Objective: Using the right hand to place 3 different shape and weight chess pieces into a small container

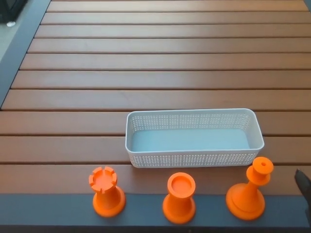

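meanwhile, a white perforated basket (pixel 194 158) sat on the slatted wooden table (pixel 155 73), long side facing the camera, with nothing inside it. three orange chess pieces stood upright in a row along the table's near dark edge, just in front of the basket and apart from one another: a rook (pixel 106 192) with a notched top on the left, a cup-topped piece (pixel 179 198) in the middle, and a slim-necked piece (pixel 248 191) with a wide round base on the right, its top near the basket's front right corner. none of them touched the basket. at the lower right edge of the frame a thin black sliver of the right hand (pixel 304 188) showed, near the slim-necked piece but clear of it; too little was visible to tell whether its fingers were apart or together. the left hand was out of sight.
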Controlling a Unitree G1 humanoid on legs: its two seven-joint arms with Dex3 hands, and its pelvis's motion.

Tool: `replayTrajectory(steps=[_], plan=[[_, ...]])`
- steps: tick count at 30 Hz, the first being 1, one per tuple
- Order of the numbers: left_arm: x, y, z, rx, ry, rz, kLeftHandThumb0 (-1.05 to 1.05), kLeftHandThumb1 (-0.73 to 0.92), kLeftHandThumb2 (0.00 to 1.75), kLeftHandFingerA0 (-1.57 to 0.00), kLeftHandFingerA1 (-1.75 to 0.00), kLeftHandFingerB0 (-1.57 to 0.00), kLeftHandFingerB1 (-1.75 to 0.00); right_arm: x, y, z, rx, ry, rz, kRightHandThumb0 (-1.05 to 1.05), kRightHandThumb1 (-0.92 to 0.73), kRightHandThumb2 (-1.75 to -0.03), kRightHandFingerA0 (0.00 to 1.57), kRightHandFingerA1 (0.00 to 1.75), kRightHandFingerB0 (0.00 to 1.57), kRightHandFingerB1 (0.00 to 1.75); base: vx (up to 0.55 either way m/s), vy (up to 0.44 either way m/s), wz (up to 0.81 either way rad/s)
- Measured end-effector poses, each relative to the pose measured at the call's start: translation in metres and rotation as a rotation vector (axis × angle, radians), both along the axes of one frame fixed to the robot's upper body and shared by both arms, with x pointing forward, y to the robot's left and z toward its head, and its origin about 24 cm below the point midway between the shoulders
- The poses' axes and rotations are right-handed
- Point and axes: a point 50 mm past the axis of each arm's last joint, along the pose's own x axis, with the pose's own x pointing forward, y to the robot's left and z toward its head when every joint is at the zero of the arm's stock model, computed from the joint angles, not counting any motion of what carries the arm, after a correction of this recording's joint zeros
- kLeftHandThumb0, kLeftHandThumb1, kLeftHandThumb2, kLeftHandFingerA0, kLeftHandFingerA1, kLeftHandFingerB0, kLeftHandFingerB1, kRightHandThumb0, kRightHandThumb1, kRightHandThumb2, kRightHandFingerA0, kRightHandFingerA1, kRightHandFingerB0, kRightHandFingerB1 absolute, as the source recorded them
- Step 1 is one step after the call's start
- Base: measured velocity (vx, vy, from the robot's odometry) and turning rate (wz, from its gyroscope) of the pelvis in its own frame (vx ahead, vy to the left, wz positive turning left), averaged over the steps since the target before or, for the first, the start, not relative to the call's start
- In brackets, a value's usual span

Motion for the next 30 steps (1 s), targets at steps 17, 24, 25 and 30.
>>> replayTrajectory(steps=[17, 24, 25, 30], plan=[[0.011, -0.001, 0.004, -0.004, -0.065, -0.027, -0.12, 0.19, 1.58, -1.45, -1.27, -1.37, -1.21, 0.04, -0.015, -0.032, -0.023, 0.179, -0.131, -0.75, -0.53, -0.9, 0.02, 0.33, 0.11, 0.4, 0.0, 0.0, 0.0], [0.007, 0.001, 0.004, -0.012, -0.066, -0.019, -0.14, 0.18, 1.56, -1.46, -1.26, -1.38, -1.2, 0.049, -0.01, -0.036, -0.002, 0.234, -0.141, -0.76, -0.52, -0.88, 0.03, 0.31, 0.14, 0.42, 0.0, 0.0, 0.0], [0.006, 0.001, 0.004, -0.016, -0.065, -0.015, -0.14, 0.18, 1.56, -1.46, -1.26, -1.38, -1.2, 0.051, -0.004, -0.035, 0.004, 0.238, -0.12, -0.76, -0.52, -0.88, 0.03, 0.31, 0.14, 0.42, 0.0, 0.0, 0.0], [0.007, 0.001, 0.003, -0.028, -0.066, -0.009, -0.14, 0.15, 1.59, -1.5, -1.22, -1.4, -1.17, 0.055, 0.013, -0.032, 0.008, 0.243, -0.047, -0.71, -0.66, -0.6, 0.02, 0.38, 0.25, 0.32, 0.0, 0.0, 0.0]])
